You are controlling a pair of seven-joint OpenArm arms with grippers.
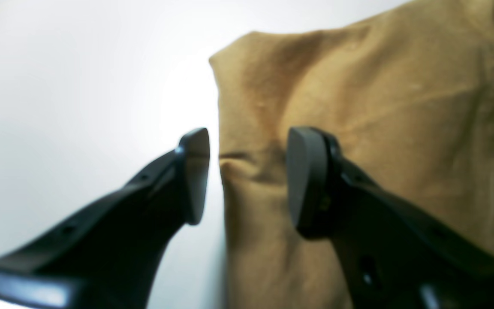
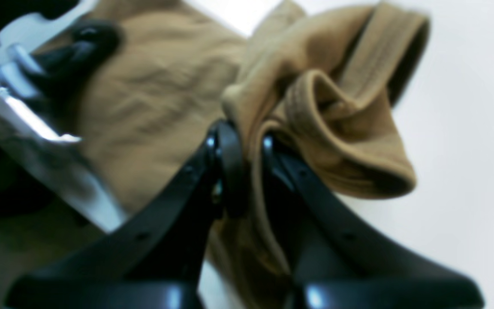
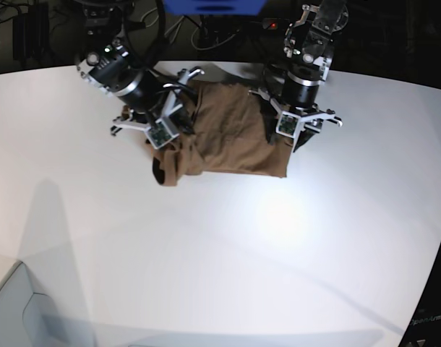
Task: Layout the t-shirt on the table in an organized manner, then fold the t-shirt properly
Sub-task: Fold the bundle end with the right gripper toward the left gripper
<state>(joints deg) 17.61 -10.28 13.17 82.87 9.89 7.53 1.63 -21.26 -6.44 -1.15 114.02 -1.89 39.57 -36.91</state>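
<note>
The brown t-shirt (image 3: 231,137) lies crumpled on the white table (image 3: 242,246) near its far edge, between the two arms. In the right wrist view my right gripper (image 2: 251,148) is shut on a fold of the t-shirt (image 2: 324,107), and a sleeve opening bunches up beside the fingers. In the base view that gripper (image 3: 165,139) is at the shirt's left end. My left gripper (image 1: 247,176) is open astride the edge of the t-shirt (image 1: 380,128): one finger is over the bare table (image 1: 58,86), the other over the cloth. In the base view it (image 3: 290,137) is at the shirt's right end.
Dark equipment and cables stand behind the table's curved far edge, with a blue object (image 3: 213,6) at top centre. A pale grey box corner (image 3: 18,311) shows at the bottom left. The table's edge cuts across the bottom right corner.
</note>
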